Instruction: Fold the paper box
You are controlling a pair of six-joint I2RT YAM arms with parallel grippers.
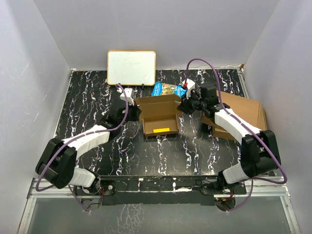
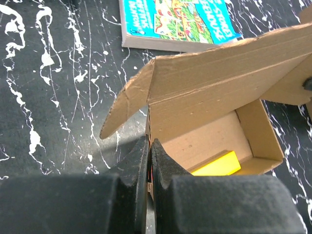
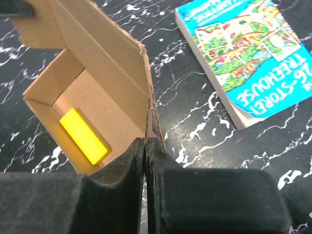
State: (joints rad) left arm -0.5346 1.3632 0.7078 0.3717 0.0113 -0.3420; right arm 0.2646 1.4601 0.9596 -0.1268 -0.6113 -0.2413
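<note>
Closest to us, the two arms start at the near edge of the black table (image 1: 78,107) with white streaks, and both reach in toward the middle. The paper box (image 1: 158,119) sits there, open, with its lid flap (image 1: 157,101) up at the far side. The left gripper (image 1: 130,109) is at the box's 9 o'clock side. The right gripper (image 1: 185,106) is at its 3 o'clock side. From above you cannot see how the fingers are set. The left wrist camera does show it: the two black fingers (image 2: 139,163) are squeezed together with the thin side flap of the raised lid pinched between them. The right wrist camera shows the same on the other side, with its fingers squeezed tight on the lid's other side flap. A small yellow block (image 1: 165,130) lies on the floor of the box, close to the front wall. All three views show it. At 3 o'clock from the box, flat brown cardboard pieces (image 1: 248,109) lie under the right arm, and only the top view shows them. Just behind the box, at 12 o'clock, lies a blue book (image 1: 168,89). The wrist cameras show the bright drawings on its cover, which look too small from above. Farthest away, at 11 o'clock, a white board (image 1: 131,67) stands at the far edge of the table, seen only from the top.
</note>
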